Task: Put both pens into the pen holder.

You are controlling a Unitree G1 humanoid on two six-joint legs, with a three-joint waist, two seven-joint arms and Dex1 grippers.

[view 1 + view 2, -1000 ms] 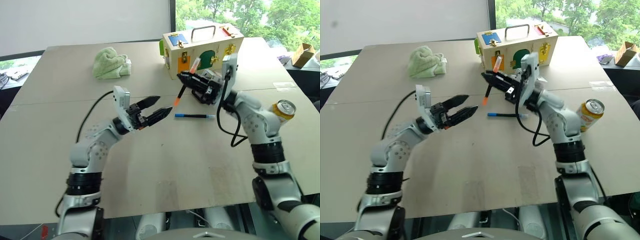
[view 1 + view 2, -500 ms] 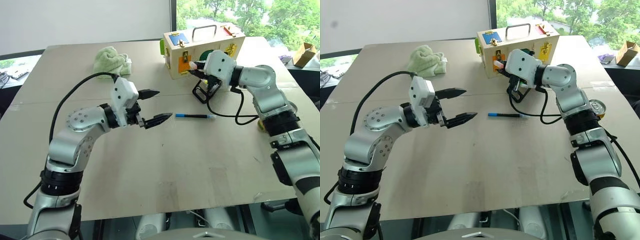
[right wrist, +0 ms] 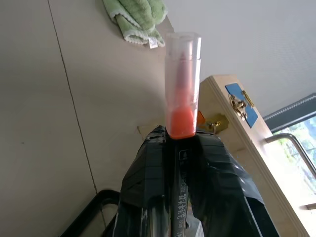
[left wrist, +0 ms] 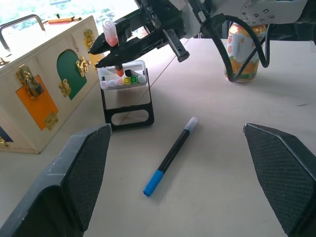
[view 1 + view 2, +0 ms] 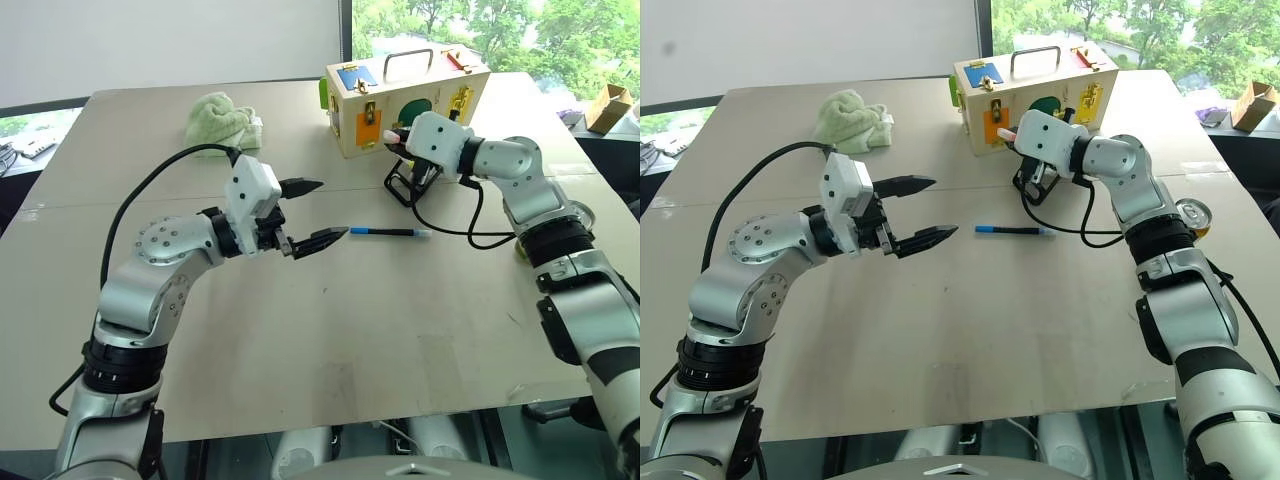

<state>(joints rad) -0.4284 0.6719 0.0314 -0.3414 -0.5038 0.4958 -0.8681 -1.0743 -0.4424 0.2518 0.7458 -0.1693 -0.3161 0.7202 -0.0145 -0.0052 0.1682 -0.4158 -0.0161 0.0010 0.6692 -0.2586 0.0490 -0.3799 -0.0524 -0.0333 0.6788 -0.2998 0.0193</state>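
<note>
My right gripper point(image 4: 105, 52) is shut on the pen with orange ends point(image 4: 111, 35) and holds it upright over the pen holder point(image 4: 125, 94). The pen's lower tip meets the holder's top, among the coloured markers. In the right wrist view its clear-capped orange end point(image 3: 181, 94) sticks up from the shut fingers point(image 3: 148, 182). The holder stands tilted in front of the wooden box. The blue-capped pen point(image 5: 389, 232) lies flat on the table between the two arms. My left gripper point(image 5: 317, 213) hovers open and empty just left of that pen.
A wooden latch box point(image 5: 402, 98) with a handle stands right behind the holder. A green cloth point(image 5: 222, 124) lies at the back left. A drink can point(image 4: 242, 49) stands to the right, beside my right arm. The right arm's cable point(image 5: 470, 232) hangs in a loop above the table.
The right gripper rolled the orange-ended pen from a slant to upright and carried it back over the holder. The left gripper rolled and rose a little early on, then stayed still.
</note>
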